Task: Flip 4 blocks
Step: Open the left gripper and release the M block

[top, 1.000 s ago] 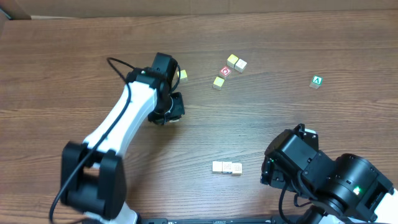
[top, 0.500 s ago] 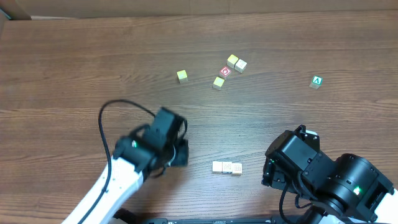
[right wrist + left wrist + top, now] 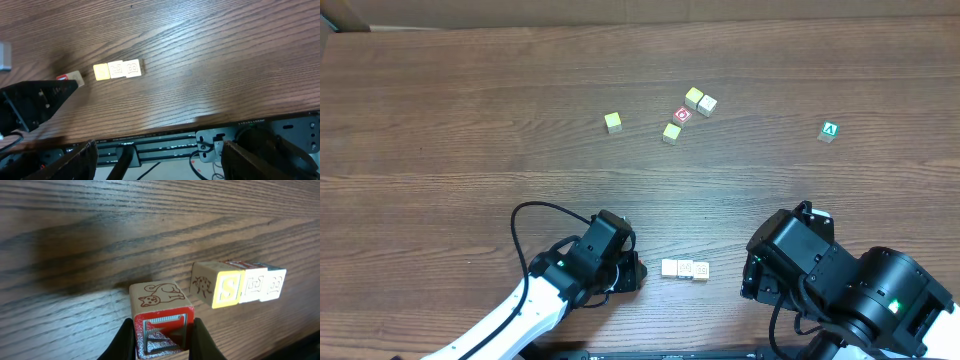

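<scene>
Left gripper (image 3: 162,339): clenched on one block (image 3: 161,307), cat drawing on its side, just beside the row's end.
Row (image 3: 685,269): three blocks touching, near the table (image 3: 440,120) front edge.
Right gripper (image 3: 158,150): released, empty.
Far side: four yellowish cubes (image 3: 672,132), one red-ring cube (image 3: 682,115), one green A cube (image 3: 830,131).

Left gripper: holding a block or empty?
Holding. The left gripper is shut on the cat-picture block; its fingers press both sides.

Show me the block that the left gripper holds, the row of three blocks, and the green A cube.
held block (image 3: 160,298): left wrist view, on its cat-drawing face.
row of three blocks (image 3: 685,269): overhead view, on the middle block.
green A cube (image 3: 830,130): overhead view, on its top face.
</scene>
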